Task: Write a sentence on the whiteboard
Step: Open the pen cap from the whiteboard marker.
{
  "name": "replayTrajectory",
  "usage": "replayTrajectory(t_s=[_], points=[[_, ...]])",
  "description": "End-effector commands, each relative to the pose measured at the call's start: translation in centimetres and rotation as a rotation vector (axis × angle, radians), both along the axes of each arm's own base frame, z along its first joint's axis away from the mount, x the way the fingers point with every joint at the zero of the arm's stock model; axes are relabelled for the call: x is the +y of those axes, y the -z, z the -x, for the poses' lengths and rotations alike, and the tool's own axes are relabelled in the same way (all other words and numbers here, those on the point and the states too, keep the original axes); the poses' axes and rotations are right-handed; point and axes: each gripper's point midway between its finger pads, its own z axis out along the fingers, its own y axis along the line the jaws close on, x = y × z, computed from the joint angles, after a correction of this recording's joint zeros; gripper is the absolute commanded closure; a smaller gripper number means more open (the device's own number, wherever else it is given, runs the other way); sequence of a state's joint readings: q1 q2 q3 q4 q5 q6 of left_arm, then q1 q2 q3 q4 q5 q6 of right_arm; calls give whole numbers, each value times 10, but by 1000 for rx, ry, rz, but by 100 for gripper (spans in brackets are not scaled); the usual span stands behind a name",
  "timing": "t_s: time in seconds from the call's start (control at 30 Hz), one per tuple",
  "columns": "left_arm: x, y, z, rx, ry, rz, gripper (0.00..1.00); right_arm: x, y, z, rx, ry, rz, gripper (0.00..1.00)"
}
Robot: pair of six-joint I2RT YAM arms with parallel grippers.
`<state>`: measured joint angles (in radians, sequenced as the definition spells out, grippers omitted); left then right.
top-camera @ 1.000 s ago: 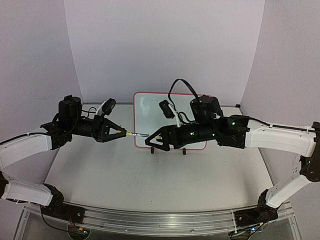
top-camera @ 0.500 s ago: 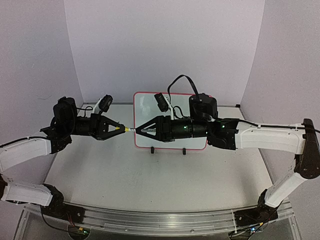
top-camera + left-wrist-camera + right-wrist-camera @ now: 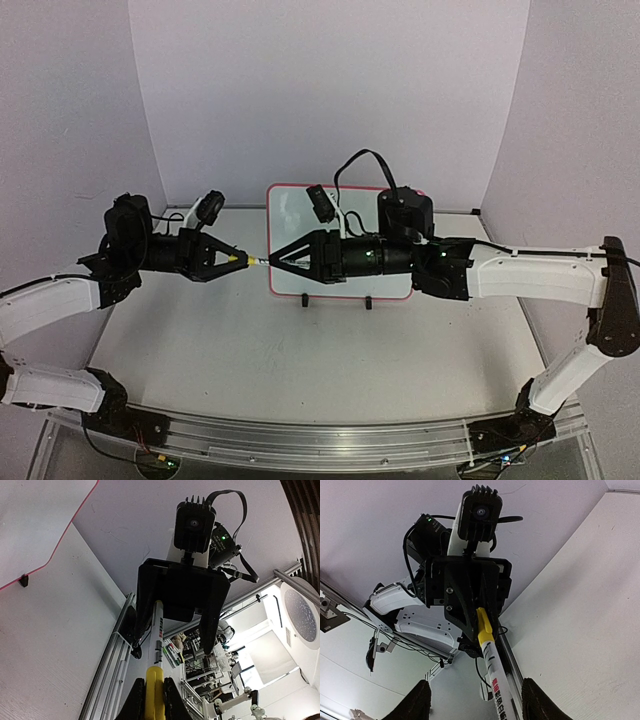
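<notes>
as the marker [image 3: 257, 261] likely needs uncapping before any writing, your left gripper [image 3: 240, 259] is pinching its yellow cap [image 3: 154, 690] while your right gripper [image 3: 275, 261] is straddling the barrel [image 3: 497, 690], jaws spread; the whiteboard [image 3: 292, 215] is standing upright just behind them.

Small rectangular whiteboard [image 3: 290, 215] with white face and pink-red frame, corners rounded. Stands upright on its long lower edge, carried by 2 small black feet [image 3: 305, 301] under the bottom rail, 1 toward the left and 1 toward the right. Sits at the far side of the table [image 3: 250, 370], just right of centre, face turned toward the near edge. Shows the upper left of its face and a strip along the bottom in the top view, with much of the rest covered. Appears in the left wrist view as 1 rounded whiteboard corner [image 3: 35, 520] with 1 foot [image 3: 23, 581] touching the tabletop. Gives no readable sentence at this size.
</notes>
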<state>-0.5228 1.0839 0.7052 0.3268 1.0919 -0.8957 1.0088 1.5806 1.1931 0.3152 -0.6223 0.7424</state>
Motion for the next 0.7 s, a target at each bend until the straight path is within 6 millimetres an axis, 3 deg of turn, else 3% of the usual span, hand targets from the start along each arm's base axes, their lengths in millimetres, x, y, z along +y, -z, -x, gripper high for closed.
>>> replayTrajectory(t_s=[0.0,0.67], points=[[1,2,5,-22,20,-13,100,3,-28,1,-34,-17,-74,43],[-4,13,-3,9,17,-55,100,9,-21,1,-27,-29,-62,52]])
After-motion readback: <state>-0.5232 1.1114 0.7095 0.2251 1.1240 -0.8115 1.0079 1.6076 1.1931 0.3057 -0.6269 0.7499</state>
